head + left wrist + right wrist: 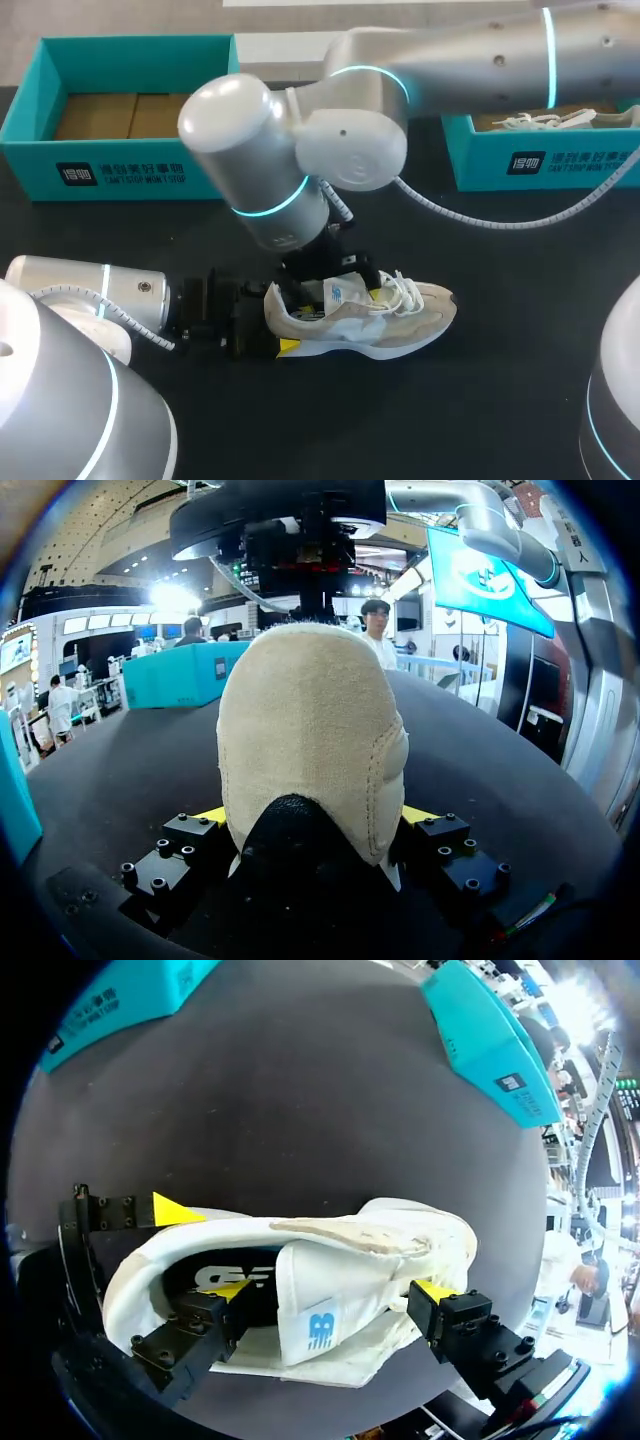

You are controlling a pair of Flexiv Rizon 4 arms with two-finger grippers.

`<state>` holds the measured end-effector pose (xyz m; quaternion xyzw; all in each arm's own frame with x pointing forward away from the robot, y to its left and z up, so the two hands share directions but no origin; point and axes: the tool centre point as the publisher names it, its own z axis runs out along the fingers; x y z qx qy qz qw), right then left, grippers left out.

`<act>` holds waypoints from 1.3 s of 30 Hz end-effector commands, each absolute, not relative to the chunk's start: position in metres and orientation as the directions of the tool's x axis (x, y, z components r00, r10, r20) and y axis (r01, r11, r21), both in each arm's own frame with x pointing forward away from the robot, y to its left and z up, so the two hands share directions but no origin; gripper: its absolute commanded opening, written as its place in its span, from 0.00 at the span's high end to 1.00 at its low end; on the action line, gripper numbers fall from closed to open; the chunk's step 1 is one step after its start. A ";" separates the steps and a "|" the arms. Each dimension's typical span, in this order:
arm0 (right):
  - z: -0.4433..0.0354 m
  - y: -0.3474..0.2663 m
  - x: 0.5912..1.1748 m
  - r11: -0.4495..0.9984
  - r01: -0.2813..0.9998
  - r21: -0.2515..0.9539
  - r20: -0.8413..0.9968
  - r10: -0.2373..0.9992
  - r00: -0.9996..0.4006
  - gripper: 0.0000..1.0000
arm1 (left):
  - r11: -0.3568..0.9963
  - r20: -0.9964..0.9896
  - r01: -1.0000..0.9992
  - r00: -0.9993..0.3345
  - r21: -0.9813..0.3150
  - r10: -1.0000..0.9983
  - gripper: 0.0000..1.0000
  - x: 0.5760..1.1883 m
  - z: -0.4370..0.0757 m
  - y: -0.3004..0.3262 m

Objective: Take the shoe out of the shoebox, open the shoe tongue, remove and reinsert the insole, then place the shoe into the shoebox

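Clamping the shoe [372,322] heel between its fingers is the left gripper [315,818]; right gripper [335,1292] fingers stand wide around the tongue [318,1312], one inside.

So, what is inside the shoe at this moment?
Through the shoe's opening, a dark insole with white print shows. The tongue and the right claw cover its front part, so the toe end inside cannot be seen.

A trade-show hall, lit booths [105,630] ringing the table [130,770].
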<state>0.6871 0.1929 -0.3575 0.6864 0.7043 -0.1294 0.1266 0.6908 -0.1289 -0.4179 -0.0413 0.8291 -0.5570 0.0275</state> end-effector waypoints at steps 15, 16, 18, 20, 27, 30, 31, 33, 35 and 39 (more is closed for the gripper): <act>-0.344 0.170 0.681 -0.330 0.931 0.156 -0.471 0.803 0.364 0.87 | 0.379 0.000 -0.039 -0.995 -0.925 -0.102 1.00 0.689 -0.419 -0.129; -0.343 0.168 0.681 -0.322 0.935 0.149 -0.473 0.807 0.354 0.88 | 0.379 0.000 -0.039 -0.995 -0.925 -0.102 1.00 0.689 -0.419 -0.129; -0.341 0.163 0.681 -0.319 0.936 0.146 -0.472 0.809 0.350 1.00 | 0.379 0.000 -0.039 -0.995 -0.925 -0.102 1.00 0.689 -0.419 -0.129; -0.339 0.158 0.681 -0.313 0.939 0.140 -0.471 0.813 0.341 1.00 | 0.379 0.000 -0.039 -0.995 -0.925 -0.102 1.00 0.689 -0.419 -0.129; -0.334 0.132 0.682 -0.269 0.956 0.118 -0.434 0.852 0.293 1.00 | 0.379 0.000 -0.039 -0.995 -0.925 -0.102 1.00 0.689 -0.419 -0.129; -0.331 0.121 0.685 -0.247 0.963 0.109 -0.411 0.871 0.270 1.00 | 0.379 0.000 -0.039 -0.995 -0.925 -0.102 1.00 0.689 -0.419 -0.129; -0.330 0.117 0.687 -0.242 0.964 0.106 -0.411 0.873 0.264 1.00 | 0.379 0.000 -0.039 -0.995 -0.925 -0.102 1.00 0.689 -0.419 -0.129; -0.327 0.109 0.688 -0.244 0.963 0.115 -0.401 0.875 0.270 1.00 | 0.379 0.000 -0.039 -0.995 -0.925 -0.102 1.00 0.689 -0.419 -0.129; -0.326 0.102 0.689 -0.247 0.962 0.117 -0.394 0.878 0.273 1.00 | 0.379 0.000 -0.039 -0.995 -0.925 -0.102 1.00 0.689 -0.419 -0.129; -0.328 0.094 0.693 -0.229 0.966 0.116 -0.389 0.885 0.257 0.80 | 0.379 0.000 -0.039 -0.995 -0.925 -0.102 1.00 0.689 -0.419 -0.129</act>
